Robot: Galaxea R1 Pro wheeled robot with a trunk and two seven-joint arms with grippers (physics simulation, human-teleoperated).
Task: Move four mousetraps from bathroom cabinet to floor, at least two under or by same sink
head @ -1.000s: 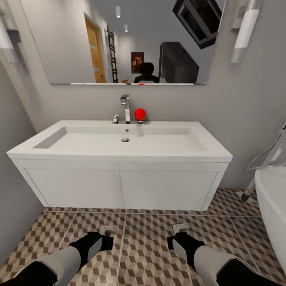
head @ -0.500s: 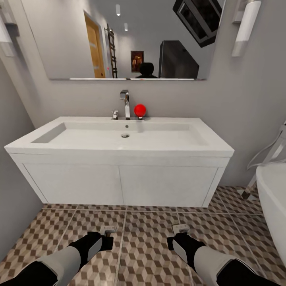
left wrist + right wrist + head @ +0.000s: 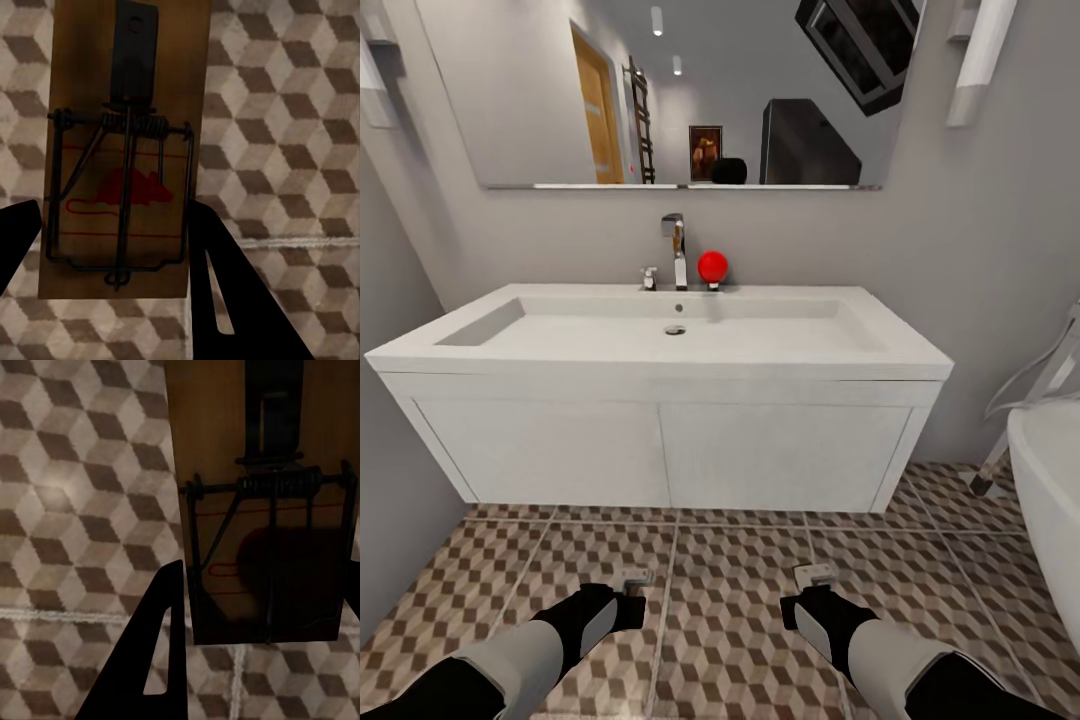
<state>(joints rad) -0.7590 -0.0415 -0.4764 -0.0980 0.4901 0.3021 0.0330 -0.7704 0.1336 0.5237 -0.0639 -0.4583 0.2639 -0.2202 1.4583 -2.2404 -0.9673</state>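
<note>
Between each gripper's fingers sits one mousetrap (image 3: 120,150).

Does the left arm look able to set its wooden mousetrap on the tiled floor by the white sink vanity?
Probably yes: bare cube-patterned floor lies between the left gripper and the vanity.

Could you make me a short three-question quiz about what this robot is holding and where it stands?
1. True or false: each gripper holds a mousetrap.
2. What stands directly ahead of the robot? A) bathtub B) sink C) cabinet
3. Fill in: beside the chrome tap sits a red ____.

Key:
1. True: the left gripper grips the left mousetrap, the right gripper grips the right mousetrap, both above the bathroom floor.
2. B, the sink.
3. ball, next to the tap.
</note>
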